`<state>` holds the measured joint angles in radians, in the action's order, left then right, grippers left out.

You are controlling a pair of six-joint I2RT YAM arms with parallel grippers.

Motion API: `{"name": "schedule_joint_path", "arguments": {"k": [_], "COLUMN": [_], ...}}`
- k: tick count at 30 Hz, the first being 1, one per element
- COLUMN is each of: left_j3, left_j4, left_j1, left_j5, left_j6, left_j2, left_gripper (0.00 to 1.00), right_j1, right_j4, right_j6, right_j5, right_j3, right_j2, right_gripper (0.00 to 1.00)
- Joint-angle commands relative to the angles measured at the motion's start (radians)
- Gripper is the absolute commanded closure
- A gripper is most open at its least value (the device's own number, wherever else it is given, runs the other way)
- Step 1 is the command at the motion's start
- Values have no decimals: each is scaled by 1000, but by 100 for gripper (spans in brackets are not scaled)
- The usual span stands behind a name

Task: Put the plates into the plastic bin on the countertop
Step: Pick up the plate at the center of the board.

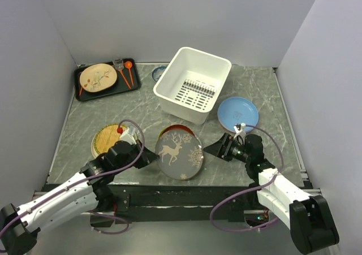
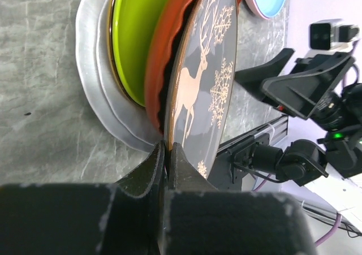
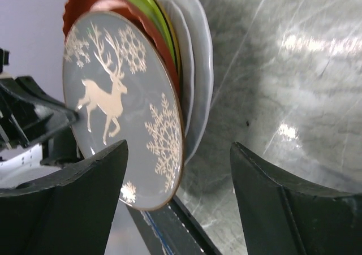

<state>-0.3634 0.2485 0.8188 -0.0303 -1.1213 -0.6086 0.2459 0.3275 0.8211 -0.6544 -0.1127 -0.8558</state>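
Observation:
My left gripper [image 1: 151,155] [image 2: 166,147] is shut on the left rim of the grey reindeer plate [image 1: 180,153] [image 2: 203,91]. The plate is tilted up off a stack at the front centre: a red plate [image 1: 176,129] [image 2: 161,68], a lime green one [image 2: 138,34] and white ones [image 2: 93,80]. My right gripper [image 1: 214,148] [image 3: 178,176] is open, just right of the reindeer plate [image 3: 119,108], with the plate's lower edge between its jaws but not touched. The white plastic bin [image 1: 169,80] stands empty at the back centre. A light blue plate [image 1: 237,112] lies to its right, a woven yellow plate [image 1: 104,139] at the front left.
A black tray [image 1: 85,94] at the back left holds a cream twig-pattern plate [image 1: 97,77] and orange utensils. A small blue-rimmed dish [image 1: 159,72] lies left of the bin. Grey walls enclose the countertop [image 1: 85,116] on three sides.

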Motion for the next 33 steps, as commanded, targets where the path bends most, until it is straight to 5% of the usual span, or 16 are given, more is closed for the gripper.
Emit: {"name": "schedule_joint_path", "arguments": {"k": [1, 17, 30, 33], "left_j3": [-8, -51, -51, -63], "left_j4": [-216, -318, -483, -499], "left_j1": [3, 3, 3, 3], "left_j5": [23, 104, 222, 227], "left_j6": [-41, 47, 64, 75], "left_j2": [18, 112, 27, 7], "left_gripper": [99, 99, 99, 99], "right_j1": [12, 13, 12, 13], "right_j4": [139, 90, 197, 208], "right_j6": [41, 62, 116, 119], "right_j5": [-54, -71, -145, -159], "right_j3": [27, -18, -24, -25], "right_j2": [-2, 93, 112, 113], "right_gripper": [21, 9, 11, 18]}}
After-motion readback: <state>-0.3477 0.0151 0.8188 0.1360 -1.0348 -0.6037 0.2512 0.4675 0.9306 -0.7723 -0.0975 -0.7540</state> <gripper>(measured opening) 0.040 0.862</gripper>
